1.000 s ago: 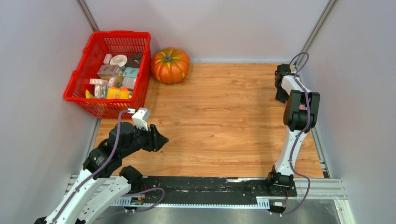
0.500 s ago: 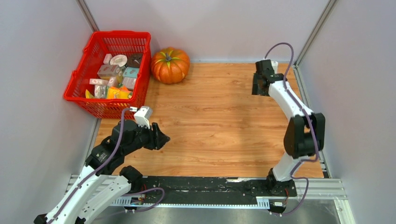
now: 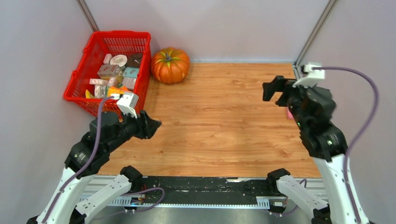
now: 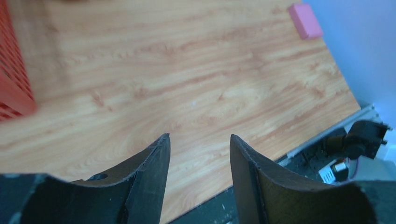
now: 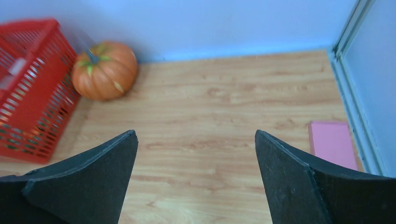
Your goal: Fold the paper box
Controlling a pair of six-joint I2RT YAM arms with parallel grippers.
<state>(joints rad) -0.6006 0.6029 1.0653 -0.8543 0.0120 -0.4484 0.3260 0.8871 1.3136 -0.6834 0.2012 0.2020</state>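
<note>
Pink thin-card paper box [image 5: 332,142] lies flat on the wooden table [image 5: 224,112], ahead and right of the right claw [image 5: 195,135], just beside the grey edge rail [image 5: 348,79]. It shows as a plain smooth rectangle. Open boards stretch ahead of both claws. The right claw gapes wide and the left claw [image 4: 199,137] stands apart, both empty. Orange pumpkin [image 5: 105,70] and red plastic basket [image 5: 32,93] sit ahead-left.

Open tabletop [image 3: 219,121] across the middle, red basket [image 3: 93,106] and pumpkin [image 3: 170,65] crowding far-left corner, paper box [image 5: 332,142] beside right wall [image 3: 355,70].
</note>
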